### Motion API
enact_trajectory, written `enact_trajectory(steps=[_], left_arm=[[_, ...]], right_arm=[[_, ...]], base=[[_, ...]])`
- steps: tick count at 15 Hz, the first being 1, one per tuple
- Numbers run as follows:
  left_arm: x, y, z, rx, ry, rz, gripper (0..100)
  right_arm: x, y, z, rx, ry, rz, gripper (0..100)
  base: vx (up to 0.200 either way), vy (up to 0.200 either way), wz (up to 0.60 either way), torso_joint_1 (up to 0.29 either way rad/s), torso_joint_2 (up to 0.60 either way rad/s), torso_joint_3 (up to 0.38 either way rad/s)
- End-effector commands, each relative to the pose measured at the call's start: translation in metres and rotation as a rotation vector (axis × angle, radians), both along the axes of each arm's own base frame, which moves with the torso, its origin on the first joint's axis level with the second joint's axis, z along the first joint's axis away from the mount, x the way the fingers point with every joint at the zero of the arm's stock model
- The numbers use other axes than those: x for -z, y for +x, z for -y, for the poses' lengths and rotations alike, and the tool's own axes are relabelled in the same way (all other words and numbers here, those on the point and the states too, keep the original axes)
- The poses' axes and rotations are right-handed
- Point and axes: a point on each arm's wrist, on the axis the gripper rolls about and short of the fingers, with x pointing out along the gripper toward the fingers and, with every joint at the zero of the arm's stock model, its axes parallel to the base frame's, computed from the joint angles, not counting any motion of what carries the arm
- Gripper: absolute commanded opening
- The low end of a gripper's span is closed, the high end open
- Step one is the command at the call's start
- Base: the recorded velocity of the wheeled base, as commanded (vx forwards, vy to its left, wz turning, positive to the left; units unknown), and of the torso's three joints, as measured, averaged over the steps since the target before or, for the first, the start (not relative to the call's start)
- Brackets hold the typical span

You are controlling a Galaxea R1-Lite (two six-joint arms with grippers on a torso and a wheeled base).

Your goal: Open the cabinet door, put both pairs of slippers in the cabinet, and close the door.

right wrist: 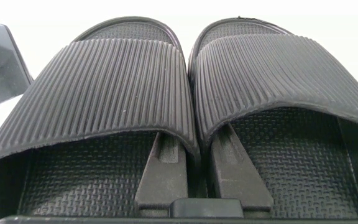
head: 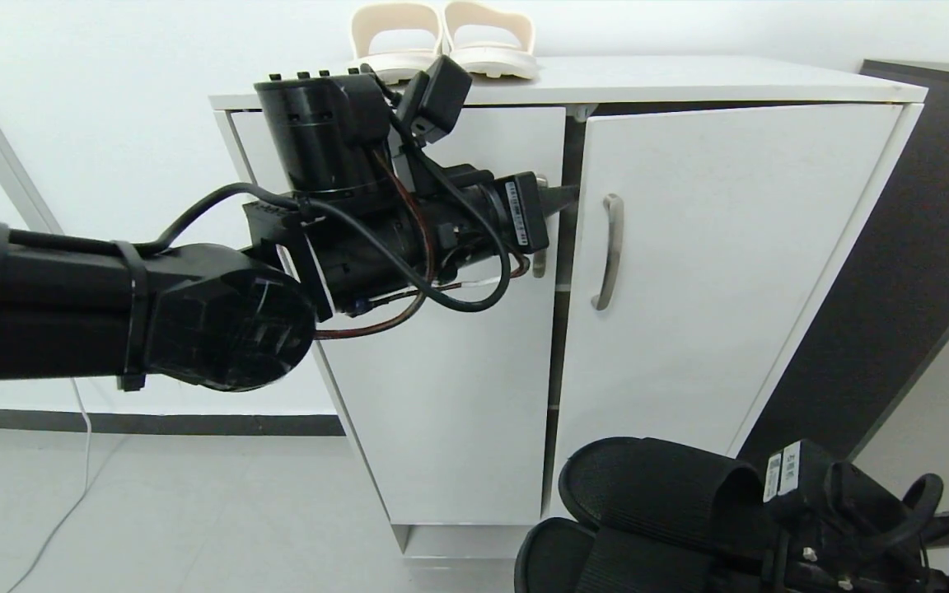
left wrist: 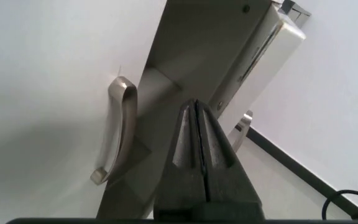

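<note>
Cream slippers (head: 441, 41): lay at the cabinet (head: 689, 78) top's rear edge | left gripper (head: 567, 196): fingers pressed together, tips at the dark seam between the doors, just beside the left door's upright handle (head: 539, 269); this arm was nearer | right gripper (right wrist: 196, 155): fingers pinched the black slippers' (head: 647, 502) adjoining walls, low before the right door.

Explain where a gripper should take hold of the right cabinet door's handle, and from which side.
Grip the handle at mid-bar, coming straight on from the front, with one finger on its left and one on its right. It is a slim vertical bar bowed off the right door and fixed at top and bottom, so the middle probably leaves the most room behind it.
</note>
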Motion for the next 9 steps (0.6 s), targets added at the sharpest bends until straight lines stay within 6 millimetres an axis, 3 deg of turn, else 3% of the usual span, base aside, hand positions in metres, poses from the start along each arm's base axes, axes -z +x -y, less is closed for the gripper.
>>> enact_trajectory(steps=[1, 6, 9], left_arm=[[0.004, 0.004, 0.004, 0.001, 0.006, -0.008, 0], [0.004, 0.009, 0.009, 0.005, -0.002, -0.010, 0], [0.004, 0.006, 0.012, 0.018, -0.011, -0.025, 0]], right_arm=[[0.001, 0.000, 0.000, -0.002, -0.009, 0.003, 0], [0.002, -0.003, -0.003, -0.030, -0.012, -0.001, 0], [0.007, -0.011, -0.004, -0.065, -0.024, -0.016, 0]], base=[[0.000, 0.000, 0.00, 0.000, 0.00, 0.000], [0.000, 0.000, 0.00, 0.000, 0.00, 0.000], [-0.200, 0.000, 0.00, 0.004, 0.00, 0.001]])
